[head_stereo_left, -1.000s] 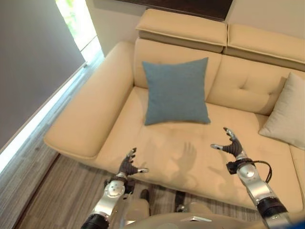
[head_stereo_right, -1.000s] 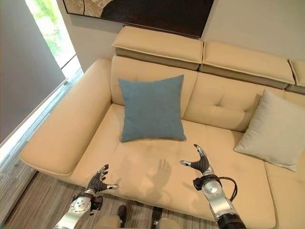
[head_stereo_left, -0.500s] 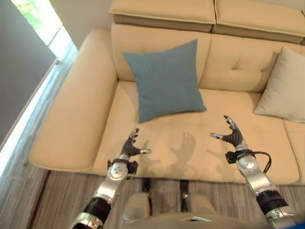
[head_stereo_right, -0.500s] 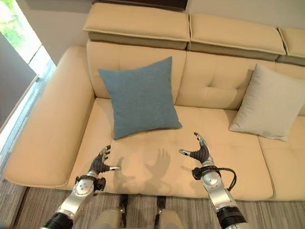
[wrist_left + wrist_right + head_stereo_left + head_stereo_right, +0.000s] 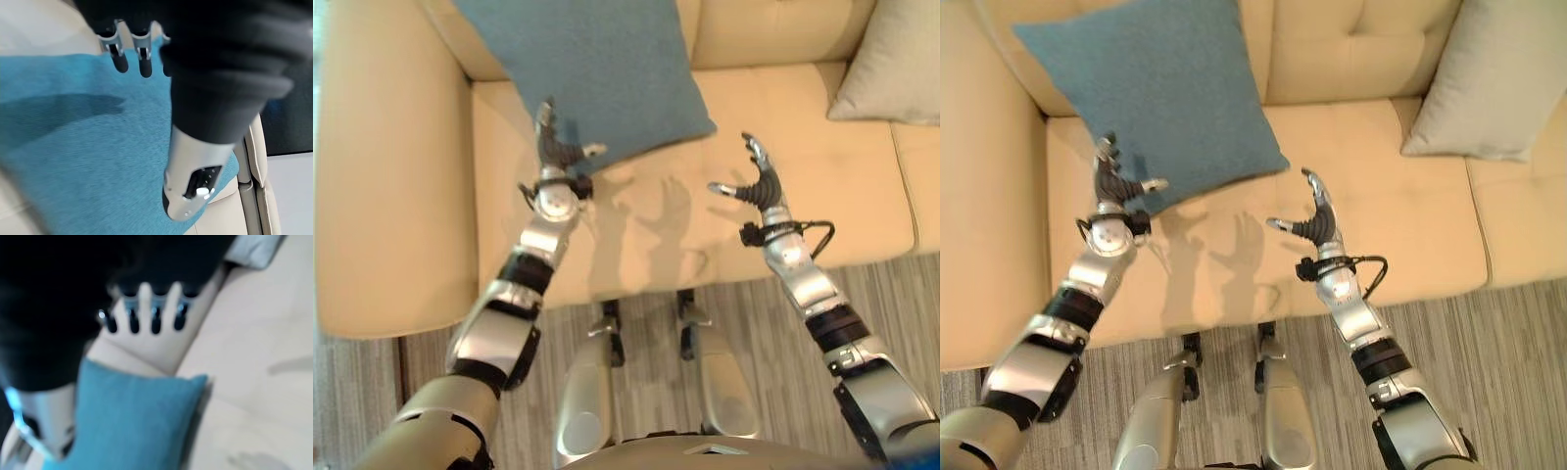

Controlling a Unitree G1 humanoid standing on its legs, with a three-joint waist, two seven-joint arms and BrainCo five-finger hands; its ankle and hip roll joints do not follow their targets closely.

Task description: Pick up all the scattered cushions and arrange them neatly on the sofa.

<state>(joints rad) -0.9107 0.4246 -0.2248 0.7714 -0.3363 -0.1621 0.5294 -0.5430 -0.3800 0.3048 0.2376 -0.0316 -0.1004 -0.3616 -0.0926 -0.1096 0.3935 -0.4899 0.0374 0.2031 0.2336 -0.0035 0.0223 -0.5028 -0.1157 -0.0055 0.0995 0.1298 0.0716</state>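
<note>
Both robot hands are open, fingers spread, holding nothing. The left hand (image 5: 1114,182) reaches the lower edge of a blue cushion (image 5: 1156,88) on a tan sofa (image 5: 1400,215). The right hand (image 5: 1312,220) hovers just beside the cushion's corner, with a beige cushion (image 5: 1494,83) beyond it.

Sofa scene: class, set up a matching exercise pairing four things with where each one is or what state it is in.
Things:
1. blue cushion
2. pale cushion
3. left hand
4. right hand

Places or states:
A. open, above the bare seat of the sofa
B. leaning on the backrest at the sofa's right
C. open, at the blue cushion's lower edge
D. leaning on the backrest by the armrest

Pairs: 1-D, 2-B, 3-C, 4-A
</note>
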